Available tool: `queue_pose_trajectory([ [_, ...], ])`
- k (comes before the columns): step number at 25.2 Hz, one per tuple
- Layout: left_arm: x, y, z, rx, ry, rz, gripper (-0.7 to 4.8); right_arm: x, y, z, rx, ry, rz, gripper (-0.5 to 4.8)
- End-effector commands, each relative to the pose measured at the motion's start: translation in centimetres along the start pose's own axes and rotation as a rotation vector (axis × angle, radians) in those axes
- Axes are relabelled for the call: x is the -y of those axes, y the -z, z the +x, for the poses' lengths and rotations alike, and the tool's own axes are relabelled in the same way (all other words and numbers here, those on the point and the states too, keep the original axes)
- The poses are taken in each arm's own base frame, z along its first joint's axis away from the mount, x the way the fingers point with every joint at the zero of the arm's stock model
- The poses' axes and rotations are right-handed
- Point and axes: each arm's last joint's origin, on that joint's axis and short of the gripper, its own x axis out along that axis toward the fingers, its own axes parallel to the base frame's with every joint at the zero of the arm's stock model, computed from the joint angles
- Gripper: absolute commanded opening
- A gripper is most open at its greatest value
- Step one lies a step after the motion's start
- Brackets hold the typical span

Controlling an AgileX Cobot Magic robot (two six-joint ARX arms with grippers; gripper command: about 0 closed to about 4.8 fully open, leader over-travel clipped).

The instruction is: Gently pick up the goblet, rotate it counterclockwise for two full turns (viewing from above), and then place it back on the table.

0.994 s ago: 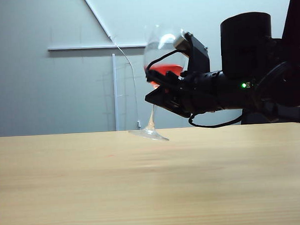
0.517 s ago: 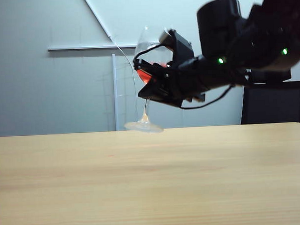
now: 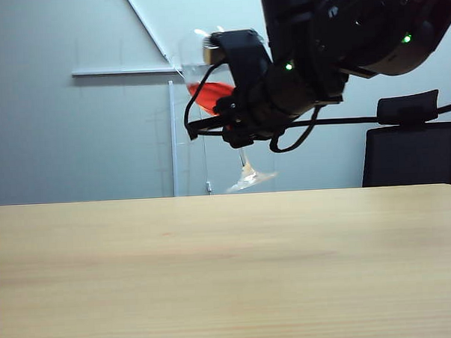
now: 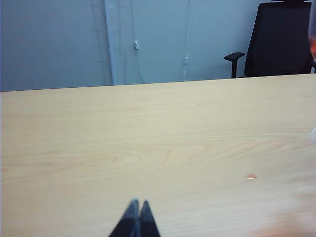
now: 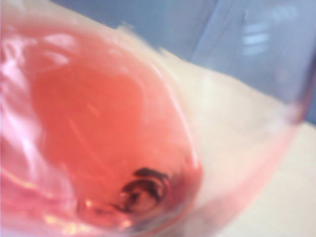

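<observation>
Goblet (image 3: pixel 207 91): clear glass, red liquid, tilting above the worktop (image 3: pixel 230 273).
Right gripper (image 3: pixel 227 120): clamping the goblet.
Left gripper (image 4: pixel 138 217): fingers resting together, low over the wood-grain worktop.
Behind: black chair (image 3: pixel 408 150).

An office or lab: black office chair (image 3: pixel 410 142), plain grey wall (image 3: pixel 67 131), wood-grain table (image 3: pixel 215 274).

Right gripper (image 3: pixel 235 127) is carrying the goblet (image 3: pixel 207 91) tilted in the air, foot hanging clear above the table (image 3: pixel 230 273), so that arm and glass are occupying the space over the far middle edge. Open air is showing between foot and tabletop. Left gripper (image 4: pixel 138 217) is sitting low over the near table with fingertips together; bare wood is stretching ahead of it. A black chair (image 3: pixel 410 150) is standing behind the far edge, off the table.
</observation>
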Motion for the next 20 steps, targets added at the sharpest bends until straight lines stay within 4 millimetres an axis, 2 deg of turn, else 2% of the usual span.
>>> queue_pose_trajectory([
  [1,0.0,-0.2,0.0,0.014,0.000,0.000,-0.05,0.0,-1.3,-0.3,0.065,0.070,-0.082,-0.07],
  [7,0.0,-0.2,0.0,0.014,0.000,0.000,-0.05,0.3,-0.1,-2.3,0.232,0.105,-0.027,-0.07],
  [13,0.0,-0.2,0.0,0.014,0.001,0.000,-0.05,0.6,1.9,-4.7,0.344,0.042,0.270,-0.06],
  [14,0.0,-0.2,0.0,0.014,0.001,0.000,-0.05,0.7,2.4,-5.3,0.356,0.016,0.384,-0.06],
  [16,0.0,-0.2,0.0,0.014,0.001,0.000,-0.05,0.6,2.8,-5.5,0.345,-0.018,0.536,-0.06],
  [20,0.0,-0.2,0.0,0.014,0.001,0.000,-0.05,0.9,2.8,-5.4,0.349,-0.066,0.646,-0.06],
])
